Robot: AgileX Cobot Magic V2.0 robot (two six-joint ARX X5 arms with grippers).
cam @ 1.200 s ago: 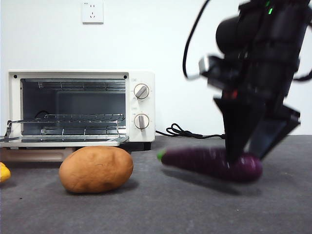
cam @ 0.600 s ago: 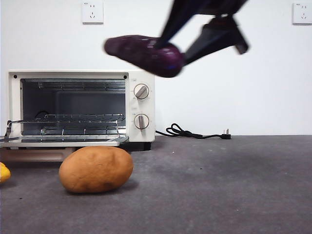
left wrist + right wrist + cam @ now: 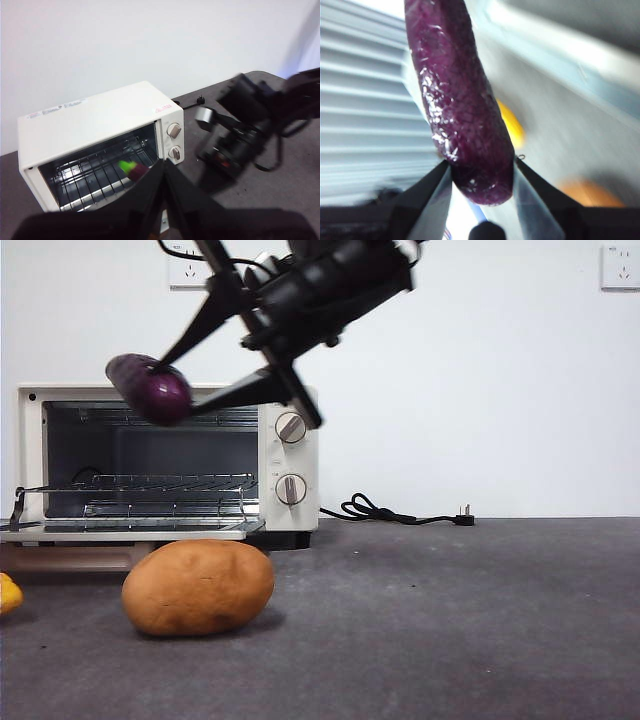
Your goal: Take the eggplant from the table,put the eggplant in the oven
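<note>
The dark-purple eggplant [image 3: 148,388] hangs in the air at the top edge of the oven's open mouth, with my right gripper [image 3: 172,387] shut on its thick end. The right wrist view shows both jaws pressed on the eggplant [image 3: 460,110], with the right gripper [image 3: 480,167] near its rounded end. The cream oven [image 3: 290,455] stands at the left with its door [image 3: 130,530] folded down and the wire rack showing. In the left wrist view, the eggplant's green tip [image 3: 127,166] sits before the oven [image 3: 95,120]. My left gripper [image 3: 162,167] is shut and holds nothing.
A tan potato [image 3: 198,587] lies on the grey table [image 3: 450,620] just in front of the oven door. A yellow object [image 3: 8,592] peeks in at the left edge. A black cable with a plug [image 3: 390,513] lies behind, to the right of the oven.
The right gripper lifted the eggplant off the table at the right, carried it up and leftward, and now holds it lower, at the oven's opening.
</note>
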